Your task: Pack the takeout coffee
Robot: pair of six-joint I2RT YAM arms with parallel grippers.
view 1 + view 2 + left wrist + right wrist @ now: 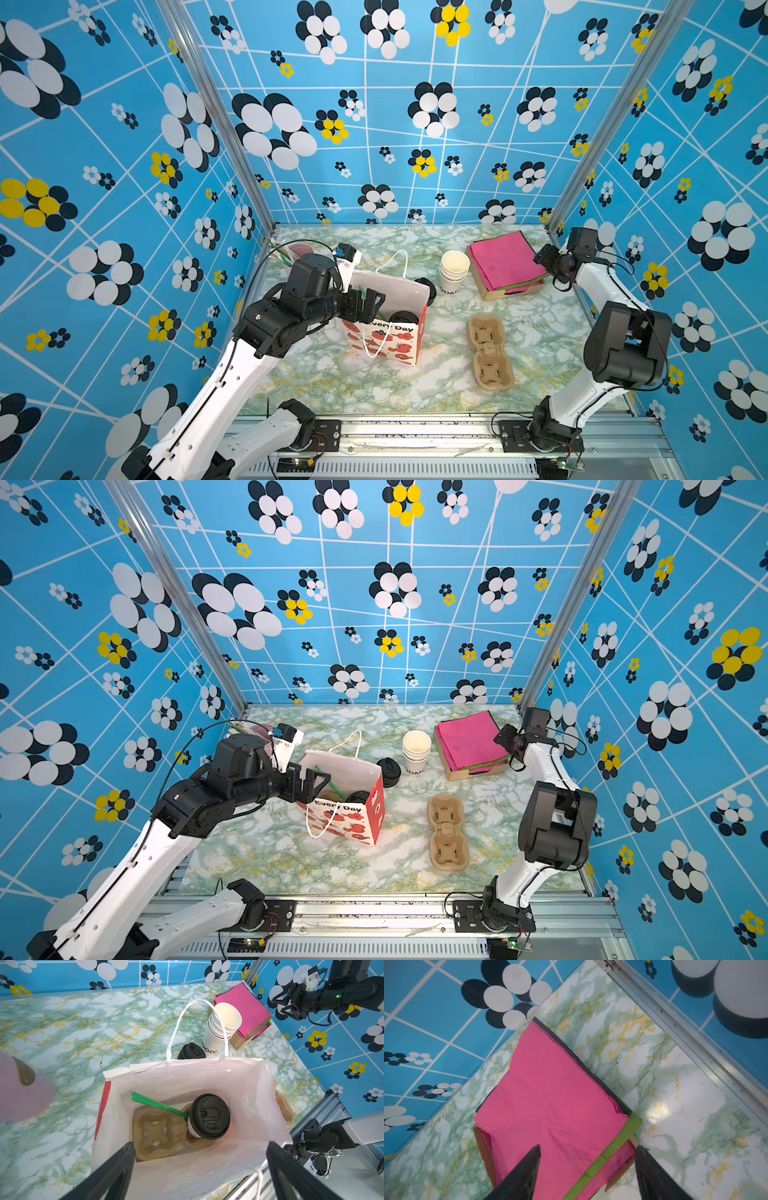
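Marbled tabletop (324, 382), paper bag (409, 291) printed "Every Day", takeout coffee (209, 1116) inside

Takeout coffee (208, 1116): white cup, black lid. Bag (399, 345) was white inside; outside white & red w/ red fruit print, dark lettering. Carrier (490, 353) was tan. Napkins (550, 1095): pink over green. Table (332, 386) was green-white marble w/ gold veins. Walls (104, 137): blue, white grid, blk/wht/yellow flowers.

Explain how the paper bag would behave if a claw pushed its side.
The paper bag would likely buckle: its walls look thin, red print shows through. Standing tall, it may tip before sliding. The coffee cup loads one end of the carrier inside, so it could twist.
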